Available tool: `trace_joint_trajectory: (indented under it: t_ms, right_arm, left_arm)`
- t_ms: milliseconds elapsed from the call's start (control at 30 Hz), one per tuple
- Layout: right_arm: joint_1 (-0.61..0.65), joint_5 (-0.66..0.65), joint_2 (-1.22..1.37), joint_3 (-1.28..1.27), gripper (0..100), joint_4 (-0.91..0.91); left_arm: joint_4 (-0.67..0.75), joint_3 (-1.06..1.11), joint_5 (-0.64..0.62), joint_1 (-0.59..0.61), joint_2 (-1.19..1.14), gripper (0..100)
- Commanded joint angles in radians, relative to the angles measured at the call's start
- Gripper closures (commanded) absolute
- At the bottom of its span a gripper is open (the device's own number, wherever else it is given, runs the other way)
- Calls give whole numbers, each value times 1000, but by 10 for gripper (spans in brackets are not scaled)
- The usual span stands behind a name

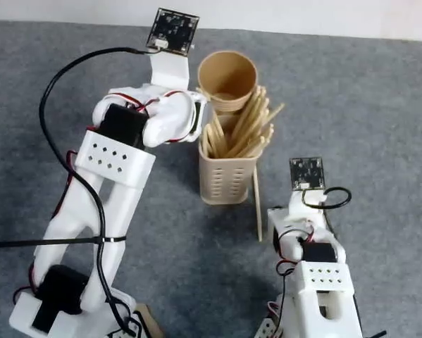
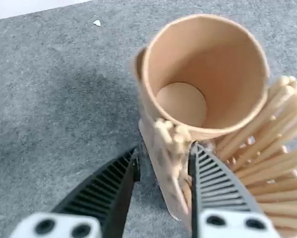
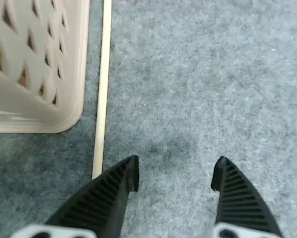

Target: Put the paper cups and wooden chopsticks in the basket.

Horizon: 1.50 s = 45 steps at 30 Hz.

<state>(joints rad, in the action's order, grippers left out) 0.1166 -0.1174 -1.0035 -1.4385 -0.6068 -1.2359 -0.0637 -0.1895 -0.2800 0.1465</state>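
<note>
A brown paper cup (image 1: 227,76) (image 2: 207,74), nested in another, stands in the far end of the beige basket (image 1: 228,176) (image 2: 160,153). Beside the cup, several wooden chopsticks (image 1: 247,127) (image 2: 267,153) lean in the basket. My left gripper (image 2: 163,166) is open, its fingers (image 2: 207,183) straddling the basket's wall and a few chopstick tips just below the cup. One chopstick (image 1: 256,204) (image 3: 101,89) lies on the carpet along the basket's (image 3: 39,64) side. My right gripper (image 3: 175,173) hangs open over bare carpet, with one finger (image 3: 123,181) close to that chopstick's near end.
Grey carpet (image 1: 365,105) covers the whole table. The left arm (image 1: 119,155) stands left of the basket and the right arm (image 1: 309,246) at the front right. A black cable (image 1: 56,113) loops by the left arm.
</note>
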Motion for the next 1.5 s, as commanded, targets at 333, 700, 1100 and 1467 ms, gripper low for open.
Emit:
trace_joint_trajectory:
  t_ms: [333, 700, 1100, 1467]
  right_arm:
    - [-5, 6, 2, 4, 753, 15]
    - [-5, 8, 2, 4, 753, 16]
    - [-5, 8, 2, 4, 753, 16]
    - [-5, 8, 2, 4, 753, 16]
  left_arm:
    - [-210, -84, -9, 16, -18, 691]
    - [21, 122, -3, 21, -21, 766]
    - [230, 189, 92, 27, -10, 996]
    - [68, 48, 14, 193, -18, 995]
